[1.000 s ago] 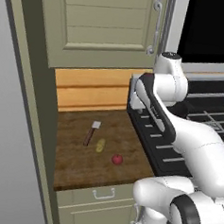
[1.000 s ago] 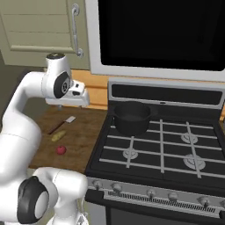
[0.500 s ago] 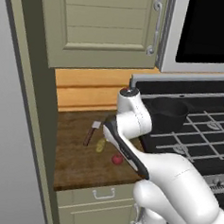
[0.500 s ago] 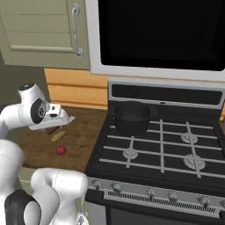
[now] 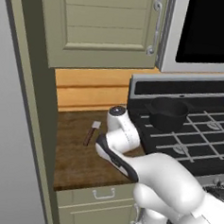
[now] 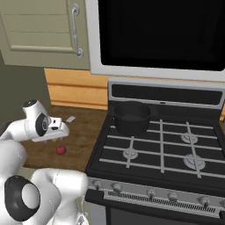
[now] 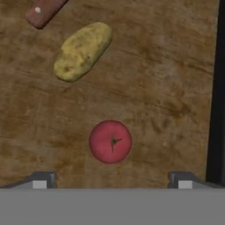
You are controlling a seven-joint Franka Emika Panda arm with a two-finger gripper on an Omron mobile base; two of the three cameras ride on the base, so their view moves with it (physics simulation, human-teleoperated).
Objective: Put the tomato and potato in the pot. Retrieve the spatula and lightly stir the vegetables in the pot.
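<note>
The gripper [image 7: 112, 180] is fully open and holds nothing. The tomato [image 7: 110, 141] lies on the wooden counter [image 7: 167, 88] just ahead, at 12 o'clock. Descend straight and close around its middle. The potato [image 7: 82, 51] lies farther, at 11 o'clock, the spatula [image 7: 44, 11] handle beyond it.

No lettering, label, brand, number or sign is legible to me — neither on the stove [image 6: 176, 158] nor on the cabinet door [image 5: 105, 28].

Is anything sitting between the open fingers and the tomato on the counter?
Nothing visible. In the hand view the tomato lies on bare wood between the two fingers, with the potato well beyond it.
</note>
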